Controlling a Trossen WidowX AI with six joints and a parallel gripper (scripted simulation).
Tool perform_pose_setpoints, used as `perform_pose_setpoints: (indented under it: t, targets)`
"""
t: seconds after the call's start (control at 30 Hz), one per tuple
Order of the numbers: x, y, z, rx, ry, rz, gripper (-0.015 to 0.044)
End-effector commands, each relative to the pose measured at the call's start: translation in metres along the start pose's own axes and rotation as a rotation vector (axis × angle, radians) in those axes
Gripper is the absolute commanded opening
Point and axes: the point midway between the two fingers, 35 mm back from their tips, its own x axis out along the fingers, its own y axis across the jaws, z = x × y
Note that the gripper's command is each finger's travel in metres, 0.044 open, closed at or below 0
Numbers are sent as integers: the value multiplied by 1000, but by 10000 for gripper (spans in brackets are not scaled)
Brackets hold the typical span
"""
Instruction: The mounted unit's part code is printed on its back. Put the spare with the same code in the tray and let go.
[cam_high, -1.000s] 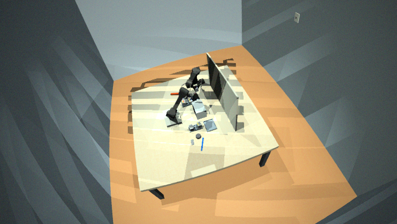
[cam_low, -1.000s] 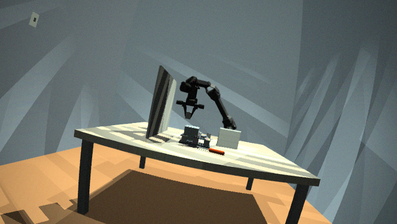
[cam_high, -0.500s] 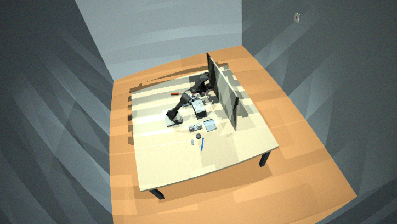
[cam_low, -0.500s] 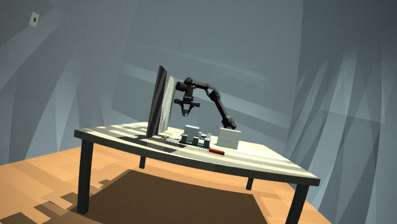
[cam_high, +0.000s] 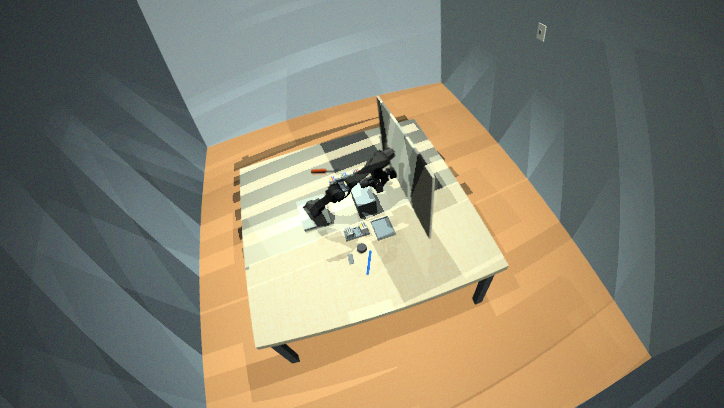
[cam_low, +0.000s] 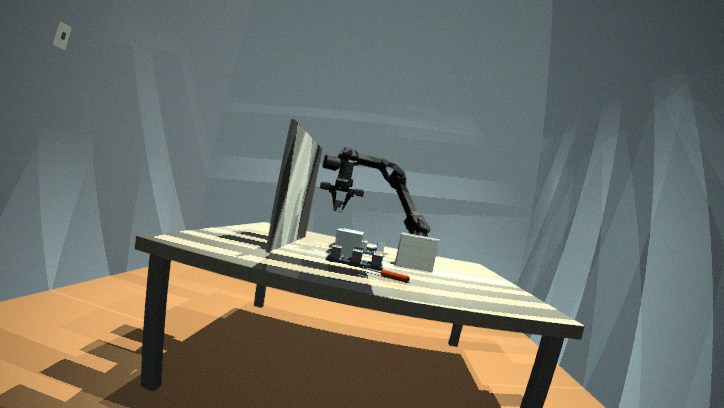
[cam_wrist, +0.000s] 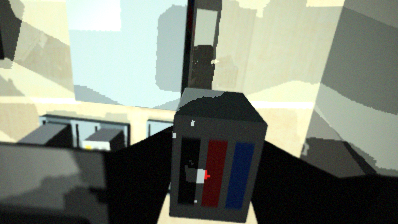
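My gripper (cam_low: 338, 204) (cam_wrist: 210, 135) is shut on a dark grey block (cam_wrist: 215, 213) with black, red and blue stripes, held high above the table. The shallow grey-blue tray (cam_high: 383, 228) lies right of a small rack (cam_high: 349, 235) holding several parts. A second rack with several spares (cam_low: 377, 260) stands beyond the pale box (cam_high: 363, 194) (cam_low: 349, 242), partly behind my arm in the top view. The wrist view shows rack blocks (cam_wrist: 102, 136) at the left. I cannot clearly make out the mounted unit, and no code is readable.
A tall upright panel (cam_high: 423, 202) (cam_low: 295, 197) stands close beside the gripper. An orange-handled tool (cam_high: 318, 170) (cam_low: 395, 276) lies near the far rack. A dark round piece (cam_high: 361, 247), a small grey piece (cam_high: 350, 258) and a blue stick (cam_high: 368, 262) lie nearer the front.
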Motion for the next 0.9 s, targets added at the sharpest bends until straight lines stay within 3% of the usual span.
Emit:
perform_pose_setpoints:
  t: [0.0,0.33,0.87]
  targets:
    - [-1,7,-39,-3,25,-7,0]
    - [-1,34,-118,-5,84,-3,0]
    - [6,32,-119,-5,82,-3,0]
